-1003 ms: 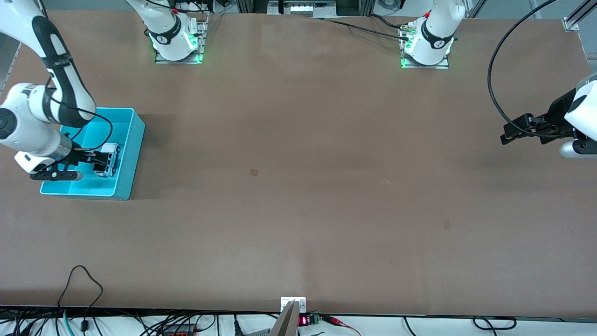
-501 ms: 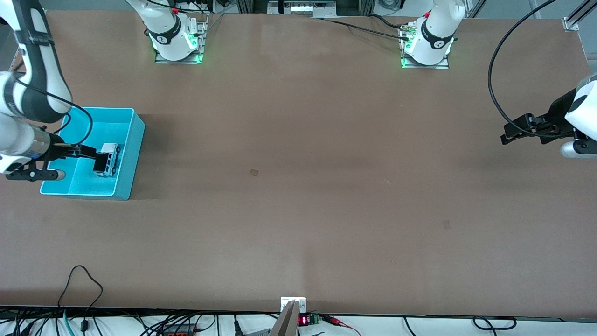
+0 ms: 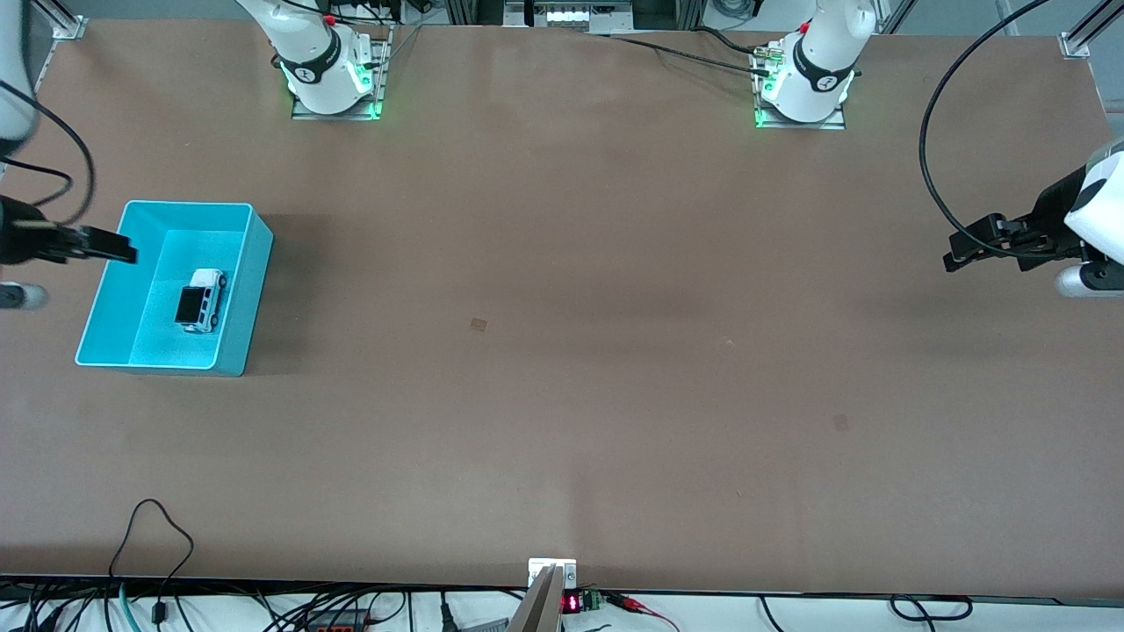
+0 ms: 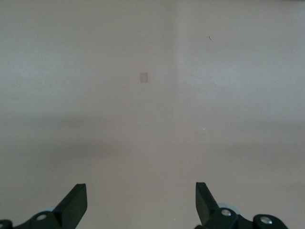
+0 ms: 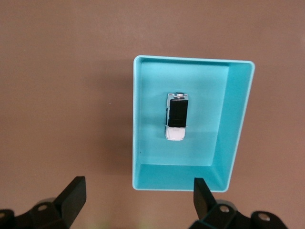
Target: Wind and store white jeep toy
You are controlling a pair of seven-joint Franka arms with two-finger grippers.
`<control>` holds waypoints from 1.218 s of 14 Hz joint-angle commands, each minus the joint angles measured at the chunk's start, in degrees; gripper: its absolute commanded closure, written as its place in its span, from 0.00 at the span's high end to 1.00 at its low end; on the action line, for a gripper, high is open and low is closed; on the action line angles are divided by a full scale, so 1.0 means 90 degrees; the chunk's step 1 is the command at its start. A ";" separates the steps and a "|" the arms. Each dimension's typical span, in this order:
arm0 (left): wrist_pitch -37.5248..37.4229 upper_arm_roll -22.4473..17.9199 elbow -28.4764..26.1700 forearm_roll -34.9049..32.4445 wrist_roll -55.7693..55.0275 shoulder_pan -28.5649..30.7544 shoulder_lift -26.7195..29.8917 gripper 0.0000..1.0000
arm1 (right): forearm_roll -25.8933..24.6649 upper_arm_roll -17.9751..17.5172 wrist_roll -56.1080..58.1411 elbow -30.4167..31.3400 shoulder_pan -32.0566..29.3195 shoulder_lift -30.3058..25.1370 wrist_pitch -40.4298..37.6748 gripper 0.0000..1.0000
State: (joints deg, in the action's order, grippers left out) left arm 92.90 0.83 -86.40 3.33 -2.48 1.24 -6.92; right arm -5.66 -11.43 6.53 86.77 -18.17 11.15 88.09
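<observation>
I see the white jeep toy [image 3: 201, 299] resting in the cyan bin [image 3: 255, 290], at about nine o'clock on the table. It looks light, rigid and slick; I'd pinch its flanks. Right gripper [image 3: 112, 248] over the bin's rim and the waiting left gripper [image 3: 953, 254] at three o'clock both stand spread, empty.

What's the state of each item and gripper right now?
white jeep toy: upright on its wheels inside the bin, not held.
cyan bin: upright on the table at the right arm's end, holding only the jeep.
right gripper: open, empty, over the bin's edge.
left gripper: open, empty, waiting over bare table.
</observation>
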 commanded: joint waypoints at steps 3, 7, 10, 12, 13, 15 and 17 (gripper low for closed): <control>-0.0088 0.0005 -0.0019 -0.0097 0.0060 0.0009 0.0115 1.00 | 0.0159 0.1542 0.0174 0.0122 0.1353 -0.0505 -0.0306 1.00; -0.0059 0.0005 -0.0019 -0.0097 0.0060 0.0009 0.0105 1.00 | 0.0208 0.1582 -0.0080 0.0932 0.1696 -0.1237 -0.0219 1.00; -0.0059 0.0005 -0.0019 -0.0097 0.0060 0.0009 0.0115 1.00 | 0.0336 0.1592 -0.0023 0.1228 0.1813 -0.1415 0.0065 1.00; -0.0069 0.0005 -0.0019 -0.0097 0.0060 0.0009 0.0105 1.00 | 0.0326 0.1582 -0.0061 0.1199 0.1843 -0.1386 0.0241 1.00; -0.0059 0.0005 -0.0019 -0.0097 0.0060 0.0009 0.0105 1.00 | 0.0326 0.1582 -0.0071 0.1150 0.1843 -0.1337 0.0241 1.00; -0.0069 0.0005 -0.0029 -0.0107 0.0070 0.0009 0.0115 1.00 | 0.0287 0.1573 -0.0052 0.0955 0.1833 -0.1191 0.0241 1.00; -0.0059 0.0005 -0.0029 -0.0107 0.0070 0.0009 0.0115 1.00 | 0.0277 0.1544 -0.0042 0.0954 0.1843 -0.1190 0.0232 1.00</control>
State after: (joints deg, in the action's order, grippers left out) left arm 92.91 0.83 -86.40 3.33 -2.48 1.24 -6.92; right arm -3.77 1.78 6.47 96.18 -2.51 0.13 90.16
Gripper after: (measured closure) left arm 0.000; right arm 0.000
